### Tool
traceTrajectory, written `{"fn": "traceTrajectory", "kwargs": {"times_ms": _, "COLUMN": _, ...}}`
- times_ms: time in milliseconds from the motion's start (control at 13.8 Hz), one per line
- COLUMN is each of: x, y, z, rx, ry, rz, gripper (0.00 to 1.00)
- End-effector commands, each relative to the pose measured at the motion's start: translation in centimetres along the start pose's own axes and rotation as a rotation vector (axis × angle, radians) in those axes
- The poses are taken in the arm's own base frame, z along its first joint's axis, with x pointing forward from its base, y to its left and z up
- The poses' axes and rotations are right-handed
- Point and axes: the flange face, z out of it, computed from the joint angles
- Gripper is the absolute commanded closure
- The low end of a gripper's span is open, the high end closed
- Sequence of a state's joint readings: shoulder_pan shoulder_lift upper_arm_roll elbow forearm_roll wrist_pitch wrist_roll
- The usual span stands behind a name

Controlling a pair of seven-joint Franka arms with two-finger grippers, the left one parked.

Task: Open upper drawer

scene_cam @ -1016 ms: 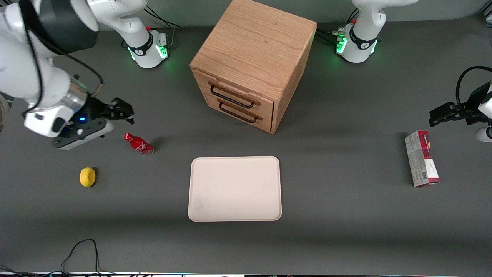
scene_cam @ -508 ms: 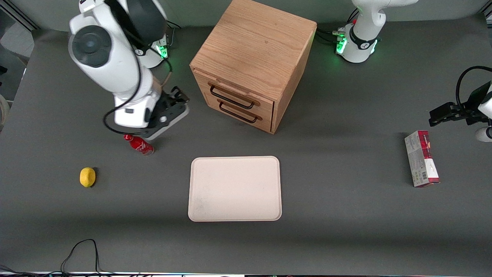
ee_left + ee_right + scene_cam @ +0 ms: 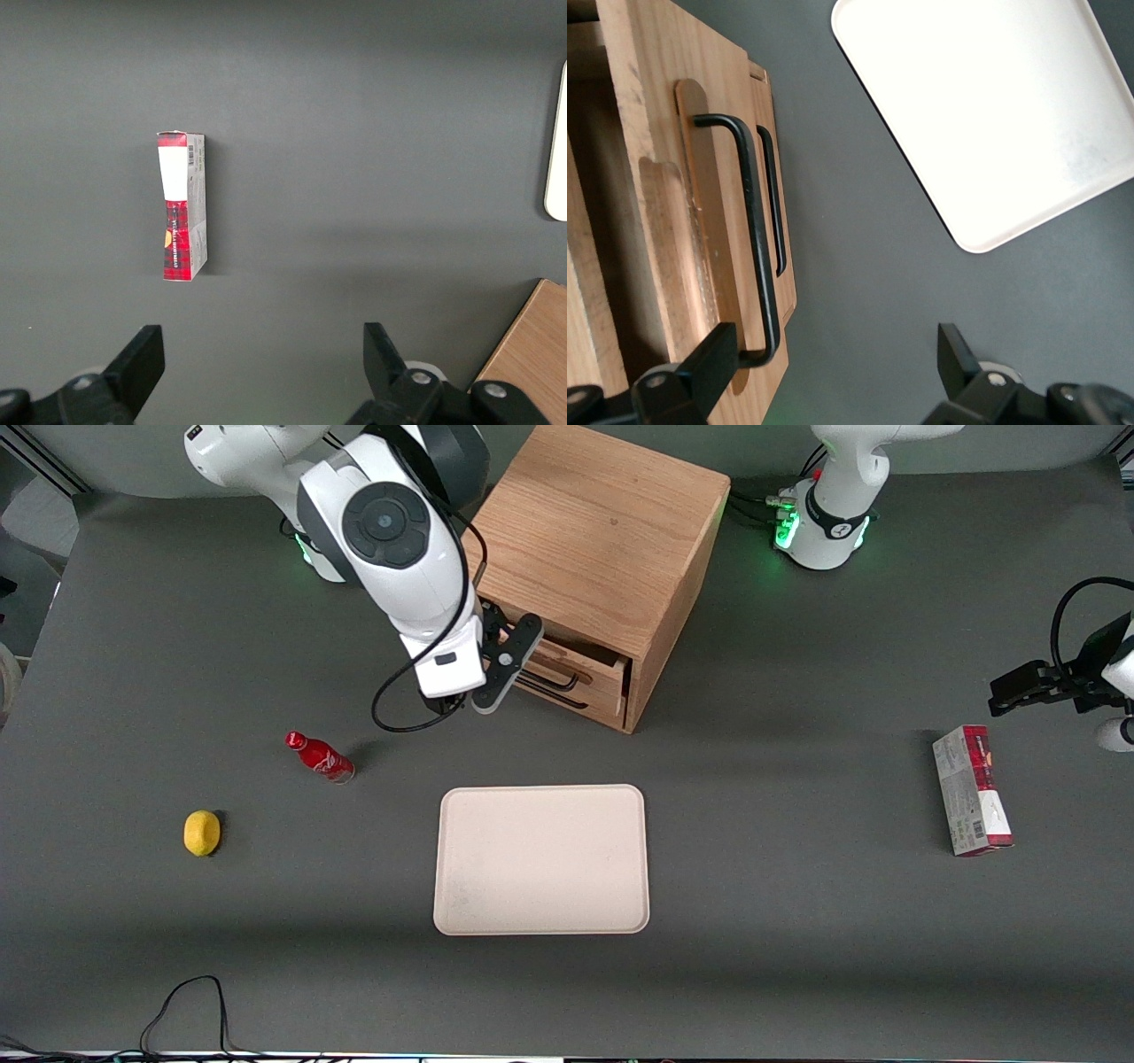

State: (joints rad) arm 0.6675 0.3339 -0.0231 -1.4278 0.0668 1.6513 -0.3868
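Toward the working arm's end of the dark grey table (image 3: 797, 974) a yellow lemon (image 3: 202, 833) lies alone, and a small red bottle (image 3: 319, 755) sits near it, farther from the front camera, with bare tabletop all around both. Next comes the light-oak cabinet (image 3: 594, 531), set at an angle on the table. The upper drawer (image 3: 664, 230) sits just under the cabinet top, above the lower drawer (image 3: 589, 689). What either drawer holds cannot be seen. The gripper (image 3: 836, 335) hovers in front of the upper drawer with its two fingers spread wide. One fingertip (image 3: 725, 347) is just beside the end of the drawer's long black wire handle (image 3: 757, 257), and that handle end falls between the fingers. Nothing is clamped. Whether the finger touches the handle cannot be told. The lower handle (image 3: 778, 212) runs parallel to it, clear of the gripper. Nearer the front camera than the cabinet, a pale rectangular tray (image 3: 540, 859) lies flat, showing only its own surface. A strip of open table separates it from the drawer fronts. Well apart, toward the parked arm's end, a red and white box (image 3: 972, 790) lies flat on the table. A black cable (image 3: 186, 1001) loops at the table edge nearest the front camera.
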Motion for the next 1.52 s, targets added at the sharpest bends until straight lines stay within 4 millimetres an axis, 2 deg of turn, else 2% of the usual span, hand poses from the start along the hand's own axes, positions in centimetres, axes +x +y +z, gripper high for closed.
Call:
{"fn": "traceTrajectory", "kwargs": {"times_ms": 0, "x": 1.3, "y": 0.8, "z": 0.4, "rx": 0.01, "ry": 0.005, "rz": -0.047, "gripper": 0.0}}
{"fn": "traceTrajectory", "kwargs": {"times_ms": 290, "x": 2.0, "y": 1.2, "z": 2.0, "rx": 0.016, "ry": 0.001, "rz": -0.076, "gripper": 0.0}}
{"fn": "traceTrajectory", "kwargs": {"times_ms": 725, "x": 2.6, "y": 0.6, "z": 4.6, "rx": 0.1, "ry": -0.009, "rz": -0.067, "gripper": 0.0}}
{"fn": "traceTrajectory", "kwargs": {"times_ms": 1451, "x": 4.4, "y": -0.2, "z": 8.4, "rx": 0.109, "ry": -0.024, "rz": -0.08, "gripper": 0.0}}
